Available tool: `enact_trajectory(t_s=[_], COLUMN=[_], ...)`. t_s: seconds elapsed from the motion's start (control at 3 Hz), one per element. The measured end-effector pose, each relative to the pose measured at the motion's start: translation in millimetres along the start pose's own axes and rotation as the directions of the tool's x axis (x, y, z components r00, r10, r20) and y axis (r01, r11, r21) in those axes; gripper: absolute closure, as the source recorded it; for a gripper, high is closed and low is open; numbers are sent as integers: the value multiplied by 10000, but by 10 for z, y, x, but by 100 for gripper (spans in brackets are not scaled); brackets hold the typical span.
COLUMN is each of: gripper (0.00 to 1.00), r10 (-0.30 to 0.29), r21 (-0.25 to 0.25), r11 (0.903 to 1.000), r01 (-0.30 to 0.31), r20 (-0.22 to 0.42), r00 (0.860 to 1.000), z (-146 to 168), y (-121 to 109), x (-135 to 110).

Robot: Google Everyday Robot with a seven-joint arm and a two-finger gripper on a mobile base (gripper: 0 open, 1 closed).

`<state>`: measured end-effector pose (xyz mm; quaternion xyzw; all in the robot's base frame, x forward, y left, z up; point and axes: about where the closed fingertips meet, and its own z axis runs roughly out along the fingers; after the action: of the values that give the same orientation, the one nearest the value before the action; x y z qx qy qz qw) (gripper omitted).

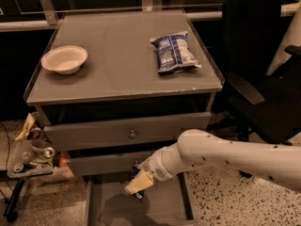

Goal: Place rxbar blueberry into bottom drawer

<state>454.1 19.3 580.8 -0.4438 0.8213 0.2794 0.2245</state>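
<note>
**rxbar blueberry (137, 194): transfer status, hold above bottom drawer**

1. Location of item. I read the dark narrow piece showing at the pincer (139, 182) as the rxbar blueberry. It sits low in front of the cabinet, over the rear middle part of the open bottom drawer (160, 207). It is not yet lying on the drawer floor.

2. Pincer state. I judge the pincer to be closed on the bar. A dark edge shows just above and just below the pale tip. The contact faces themselves are hidden from me.

3. Work done. The bottom drawer is pulled out and its grey floor is exposed. The arm reaches in from the right, under the two upper drawers. The bar is already inside the drawer's outline.

4. Work left. In my judgement: lower the bar to the floor, release it, and lift the arm clear of the drawer.

5. Labels. No lettering on the bar can be read. The chip bag (174, 52) on the desk (117, 72) shows blue-and-white print, but I cannot read any words on it. The bowl (64, 59) is plain and unmarked.
</note>
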Motion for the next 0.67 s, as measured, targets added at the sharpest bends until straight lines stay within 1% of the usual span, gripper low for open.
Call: enact_trajectory(t_s=[0.33, 0.67], gripper=[100, 100], r10=[357, 628], r21=[73, 77], r11=[9993, 9979], r01=[-363, -639], r20=[711, 1070], r00=[9968, 9923], z=[275, 571], y=[-333, -633], x=[121, 235])
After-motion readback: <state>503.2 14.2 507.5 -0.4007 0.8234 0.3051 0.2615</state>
